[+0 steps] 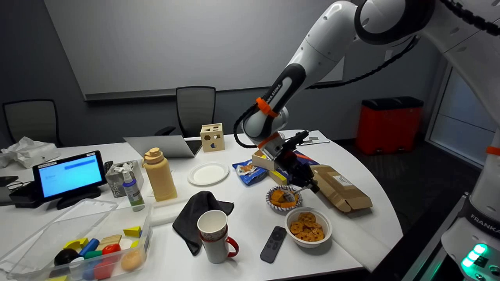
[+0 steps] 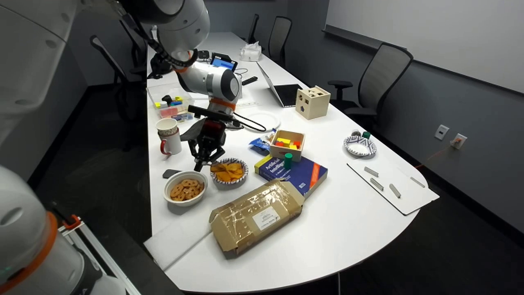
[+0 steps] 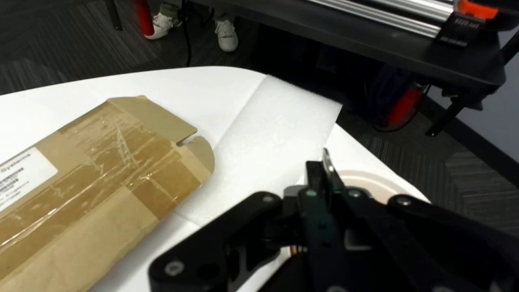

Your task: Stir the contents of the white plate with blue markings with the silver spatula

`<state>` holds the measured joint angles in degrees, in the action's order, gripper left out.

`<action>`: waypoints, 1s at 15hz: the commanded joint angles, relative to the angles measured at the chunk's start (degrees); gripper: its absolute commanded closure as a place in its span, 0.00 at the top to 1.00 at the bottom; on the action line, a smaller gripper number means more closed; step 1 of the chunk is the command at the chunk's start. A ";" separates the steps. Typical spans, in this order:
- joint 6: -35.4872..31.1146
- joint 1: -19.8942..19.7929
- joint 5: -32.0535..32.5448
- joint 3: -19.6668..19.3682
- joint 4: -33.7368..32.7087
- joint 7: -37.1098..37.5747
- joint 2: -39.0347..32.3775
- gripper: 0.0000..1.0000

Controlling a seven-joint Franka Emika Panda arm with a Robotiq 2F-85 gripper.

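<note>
The white plate with blue markings is bowl-shaped; its rim [image 1: 269, 198] shows near the table's middle, and it also shows in an exterior view [image 2: 245, 168]. It holds orange chips [image 2: 227, 172]. My gripper [image 1: 313, 187] is beside the plate and a little above it, shut on the silver spatula's [image 1: 290, 195] handle. The spatula slants down from the fingers, with its blade over or among the chips. In the wrist view the fingers [image 3: 320, 168] are together, with the handle's silver end [image 3: 329, 167] sticking out. The plate is hidden there.
A white bowl of cookies [image 1: 308, 245] stands close by, toward the table's front edge. A cardboard box [image 2: 258, 217] lies beside the plate. A blue book [image 2: 294, 174], a wooden box of blocks [image 2: 286, 152] and a snack bag [image 1: 250, 173] lie behind. A remote [image 1: 272, 245] lies in front.
</note>
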<state>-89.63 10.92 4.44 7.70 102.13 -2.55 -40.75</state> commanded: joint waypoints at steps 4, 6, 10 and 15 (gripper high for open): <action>-1.24 0.67 4.74 -2.61 0.91 4.07 1.28 0.01; 1.13 0.30 5.14 -2.89 0.77 4.14 1.53 0.01; 6.21 -0.32 4.69 -2.79 0.38 2.97 0.35 0.01; 6.33 -0.80 1.87 -1.01 0.78 1.45 -0.38 0.01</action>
<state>-83.38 10.89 8.08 5.44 102.47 -0.05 -41.31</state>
